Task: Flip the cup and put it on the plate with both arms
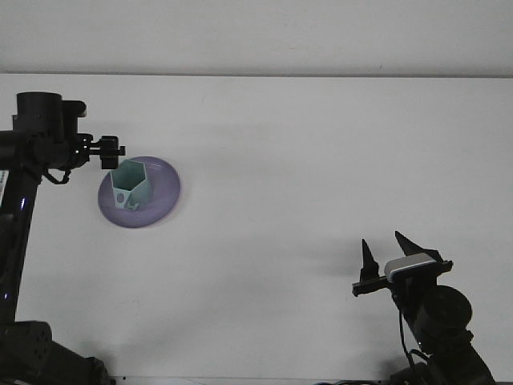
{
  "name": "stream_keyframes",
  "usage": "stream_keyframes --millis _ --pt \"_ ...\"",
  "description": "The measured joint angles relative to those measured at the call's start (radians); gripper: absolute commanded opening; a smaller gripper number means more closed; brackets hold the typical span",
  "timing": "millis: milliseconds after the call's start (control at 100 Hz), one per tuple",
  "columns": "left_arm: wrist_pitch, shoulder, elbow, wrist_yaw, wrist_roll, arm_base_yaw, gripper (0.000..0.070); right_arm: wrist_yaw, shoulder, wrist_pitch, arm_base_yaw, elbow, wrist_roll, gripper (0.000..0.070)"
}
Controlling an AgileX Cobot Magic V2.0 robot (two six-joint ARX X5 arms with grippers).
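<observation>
Cup (129, 184) upright on plate (160, 192); left gripper (112, 152) beside, empty.

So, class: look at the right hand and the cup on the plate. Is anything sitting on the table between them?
Nothing visible. Only bare white table lies between the right hand and the cup, which already stands on the purple plate far to the left. The left hand sits just beside the cup.

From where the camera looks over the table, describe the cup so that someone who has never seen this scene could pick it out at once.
Start at the white table and look to its left side, where a round lavender plate lies. The cup stands on that plate, beside the left gripper. It is pale teal with faceted, angular sides and its open mouth faces up, unlike the flat plate beneath it.
</observation>
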Motion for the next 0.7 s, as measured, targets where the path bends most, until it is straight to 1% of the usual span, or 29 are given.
stream_keyframes --millis 20,60,100,160,230,240,340,430,590,700 --pt "-0.002 -0.018 0.000 0.000 0.000 0.000 0.0000 0.000 0.000 0.000 0.000 0.000 0.000 0.0441" --pt "-0.007 -0.058 0.000 0.000 -0.003 0.000 0.0014 0.000 0.000 0.000 0.000 0.000 0.000 0.0425" --pt "-0.014 -0.098 0.000 0.000 -0.008 0.000 0.0012 0.000 0.000 -0.001 0.000 0.000 0.000 0.0369" --pt "-0.029 -0.161 0.000 0.000 -0.011 0.000 0.0012 0.000 0.000 -0.004 0.000 0.000 0.000 0.0234" --pt "-0.028 -0.238 -0.005 0.000 -0.011 0.000 0.0012 0.016 0.000 -0.007 0.000 0.000 0.001 0.0013" --pt "-0.023 -0.249 -0.008 0.000 -0.011 0.000 0.0012 0.021 0.000 -0.007 0.000 0.000 0.001 0.0000" --pt "0.060 -0.385 -0.103 0.000 -0.007 0.000 0.0012 0.066 0.000 -0.010 0.000 0.000 0.014 0.0001" --pt "0.191 -0.526 -0.288 0.000 0.002 0.000 0.0012 0.100 -0.003 -0.017 0.000 0.000 0.033 0.0001" --pt "0.550 -0.811 -0.759 0.000 -0.005 0.000 0.0012 0.126 -0.029 0.018 0.000 -0.003 0.047 0.0001" --pt "0.804 -1.030 -1.093 0.000 -0.045 -0.002 0.0012 0.132 -0.049 0.077 0.000 -0.006 0.053 0.0001"
